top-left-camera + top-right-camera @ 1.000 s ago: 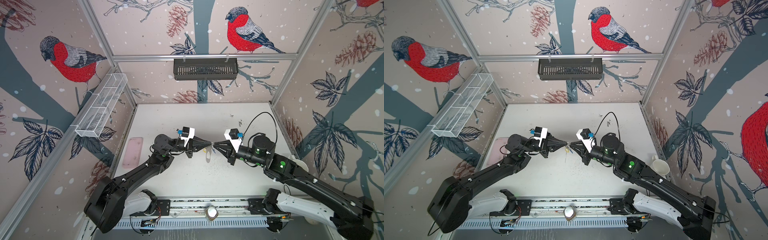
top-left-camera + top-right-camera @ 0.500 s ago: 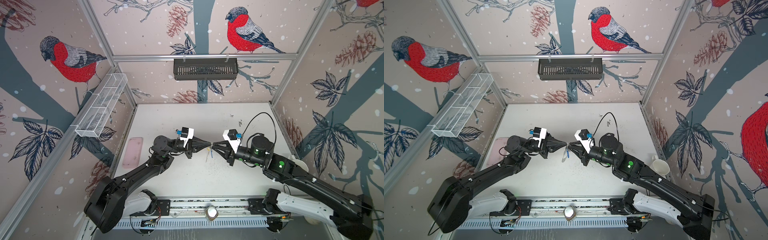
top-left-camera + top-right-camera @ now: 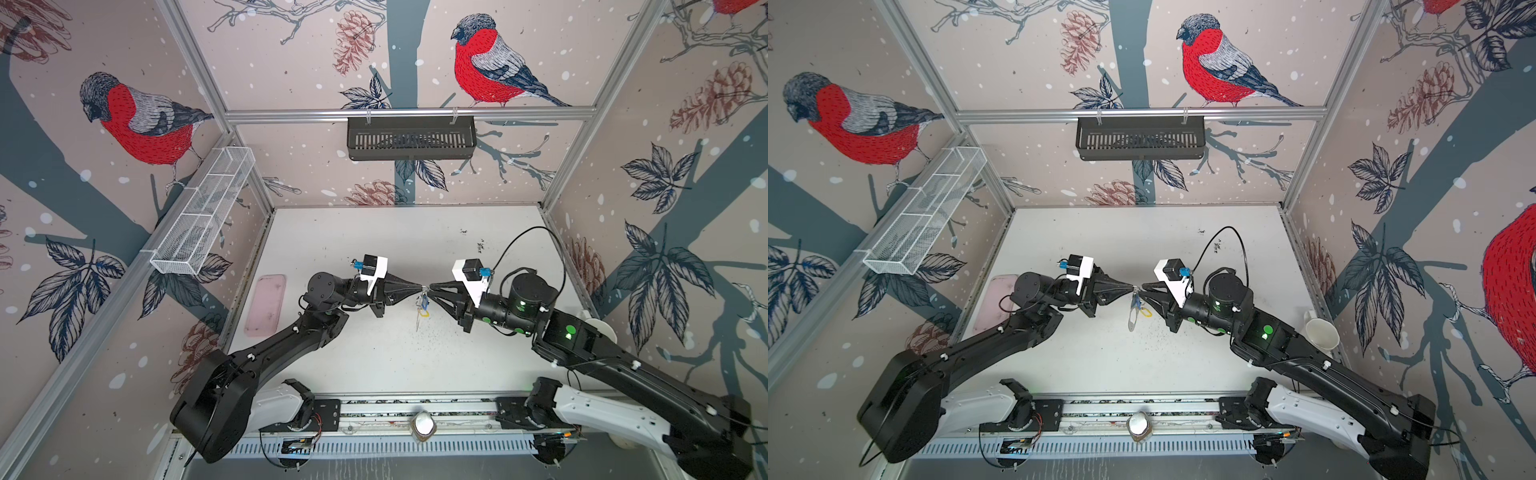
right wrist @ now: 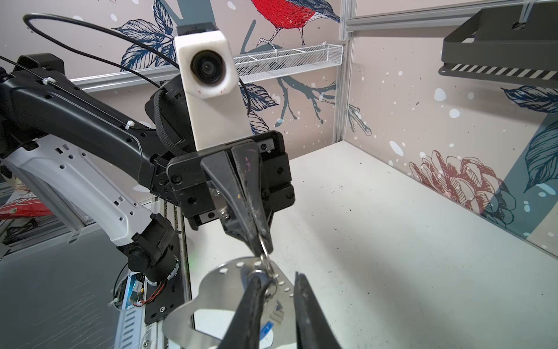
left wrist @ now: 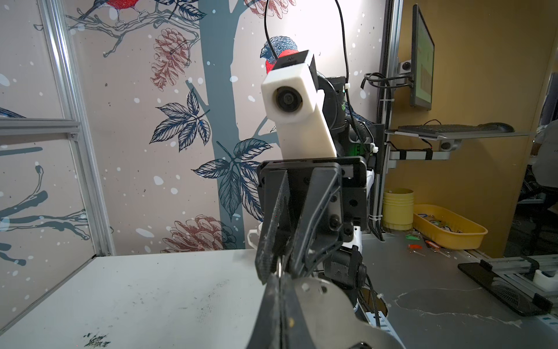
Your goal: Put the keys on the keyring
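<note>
Grey keyring (image 4: 225, 276) hangs lengthwise down, mid-frame, off the left jaws pinching its little ring (image 4: 265, 252); right jaws, barely apart, straddle the holed edge.

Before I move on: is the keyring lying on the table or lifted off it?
Lifted. The keyring hangs from a small ring pinched in the shut left gripper, with the table below it.

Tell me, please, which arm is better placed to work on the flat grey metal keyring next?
Probably right: the left gripper is shut on a metal ring of the keyring, suspending it; the right gripper is open.
</note>
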You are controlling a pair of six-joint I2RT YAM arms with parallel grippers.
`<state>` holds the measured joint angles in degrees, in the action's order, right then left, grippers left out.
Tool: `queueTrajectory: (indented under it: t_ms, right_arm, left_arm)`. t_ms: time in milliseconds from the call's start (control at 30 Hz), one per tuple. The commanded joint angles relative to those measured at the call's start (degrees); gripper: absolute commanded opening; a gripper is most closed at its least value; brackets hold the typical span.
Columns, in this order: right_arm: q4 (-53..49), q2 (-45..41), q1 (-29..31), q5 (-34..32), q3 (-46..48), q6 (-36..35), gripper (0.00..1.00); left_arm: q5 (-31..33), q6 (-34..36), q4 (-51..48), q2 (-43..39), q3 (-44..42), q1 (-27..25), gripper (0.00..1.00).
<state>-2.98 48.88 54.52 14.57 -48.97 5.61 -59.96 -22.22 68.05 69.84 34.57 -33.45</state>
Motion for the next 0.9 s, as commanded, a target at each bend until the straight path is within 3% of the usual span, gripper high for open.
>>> queueTrajectory:
  t_ms: [0, 867]
  right_arm:
    - [1.44, 0.29, 0.16, -0.42, -0.68, -0.86, 0.22]
    - [3.60, 2.27, 0.67, 0.20, -1.04, -1.12, 0.21]
  left_arm:
    - [-0.68, -0.68, 4.10, 0.16, -0.20, 0.14, 0.00]
    - [-1.56, -3.73, 7.69, 0.79, -1.09, 0.19, 0.00]
